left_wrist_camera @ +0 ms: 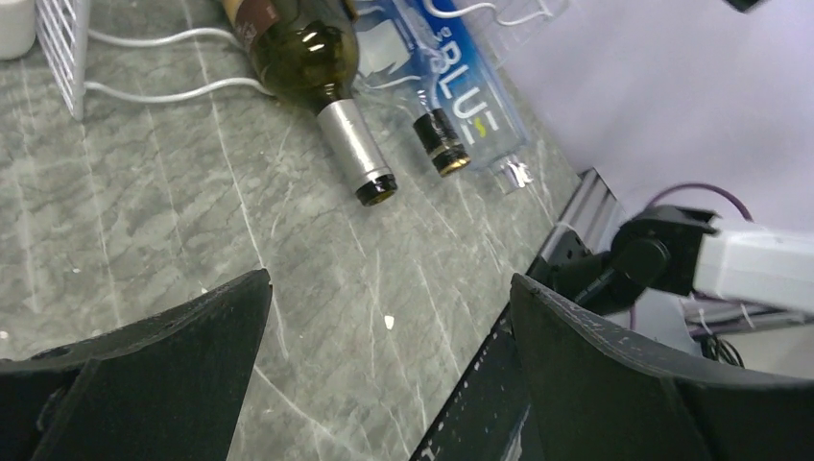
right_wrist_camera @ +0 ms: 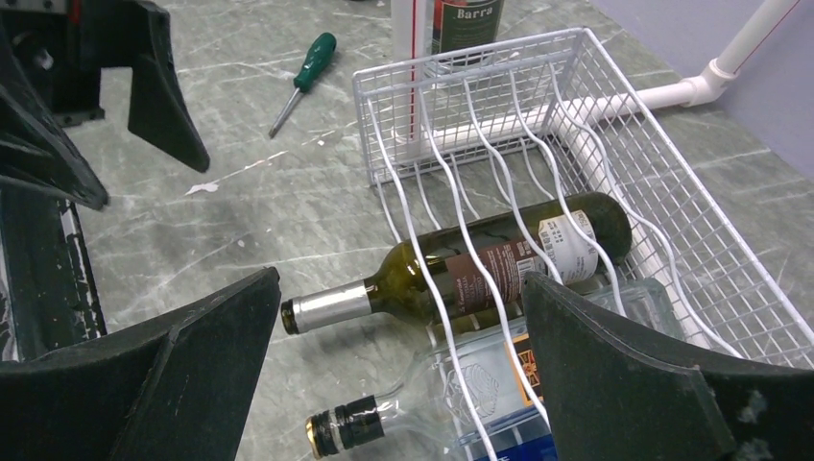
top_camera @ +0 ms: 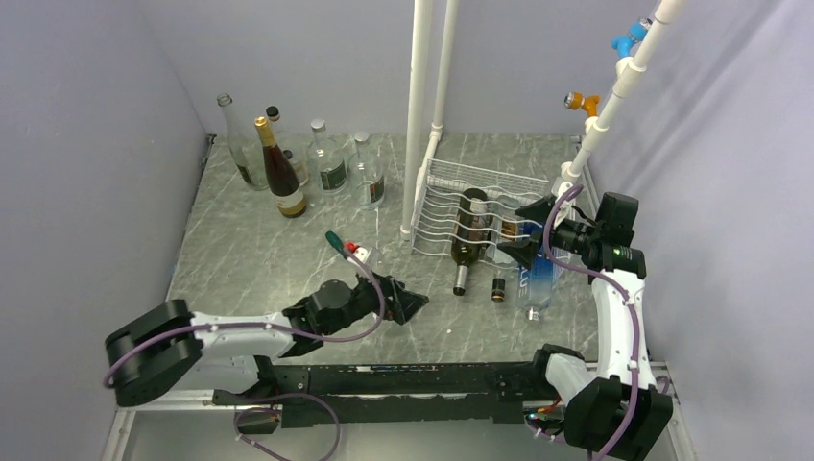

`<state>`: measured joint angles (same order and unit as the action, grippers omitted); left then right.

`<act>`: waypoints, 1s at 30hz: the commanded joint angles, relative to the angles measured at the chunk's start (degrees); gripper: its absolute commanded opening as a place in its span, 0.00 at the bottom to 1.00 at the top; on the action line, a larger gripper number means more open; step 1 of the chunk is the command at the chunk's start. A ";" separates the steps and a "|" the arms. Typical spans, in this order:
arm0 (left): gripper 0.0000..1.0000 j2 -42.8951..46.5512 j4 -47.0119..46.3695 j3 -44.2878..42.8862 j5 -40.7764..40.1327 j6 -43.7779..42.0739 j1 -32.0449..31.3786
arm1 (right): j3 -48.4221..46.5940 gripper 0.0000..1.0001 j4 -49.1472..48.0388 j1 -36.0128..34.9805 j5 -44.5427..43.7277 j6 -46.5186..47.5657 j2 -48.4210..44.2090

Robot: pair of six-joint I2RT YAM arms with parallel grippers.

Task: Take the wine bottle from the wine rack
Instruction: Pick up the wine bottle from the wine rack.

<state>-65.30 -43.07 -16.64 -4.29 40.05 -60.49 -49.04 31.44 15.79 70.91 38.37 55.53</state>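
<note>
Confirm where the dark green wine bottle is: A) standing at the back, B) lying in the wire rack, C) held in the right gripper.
B: the wine bottle lies on its side in the wire rack, silver neck poking out; the right gripper is open and empty.

L gripper [left_wrist_camera: 389, 279], R gripper [right_wrist_camera: 401, 279]: wide open

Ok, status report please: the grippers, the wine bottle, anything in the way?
Left gripper open, empty, away over the table. Right gripper open above the wine rack. Wine bottle lying in rack, neck out. Clear bottle close beside it.
</note>
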 commanded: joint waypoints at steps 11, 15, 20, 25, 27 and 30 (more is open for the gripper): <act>0.96 -19.75 4.91 -17.00 -18.54 18.06 -4.65 | -0.67 1.00 -3.05 0.34 0.36 -2.15 -1.84; 0.95 -22.84 14.37 -22.41 -20.62 21.37 -5.16 | -0.45 1.00 -3.50 0.35 0.23 -2.52 -2.07; 0.89 -27.05 19.02 -28.11 -19.96 20.68 -5.17 | -0.19 1.00 -3.93 0.33 0.15 -2.83 -2.16; 0.83 -31.88 19.40 -32.72 -18.69 19.52 -5.03 | -0.18 1.00 -3.93 0.38 0.27 -2.86 -2.16; 0.80 -33.53 19.36 -34.53 -17.87 19.06 -4.86 | -0.18 1.00 -4.06 0.37 0.33 -2.98 -2.17; 0.77 -35.98 20.99 -37.31 -16.86 18.32 -4.43 | -0.10 1.00 -4.19 0.31 0.27 -3.21 -2.24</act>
<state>-99.00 -23.57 -49.56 -22.33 59.40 -65.25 -49.01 29.41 15.84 70.72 35.70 54.26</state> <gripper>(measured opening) 0.787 0.994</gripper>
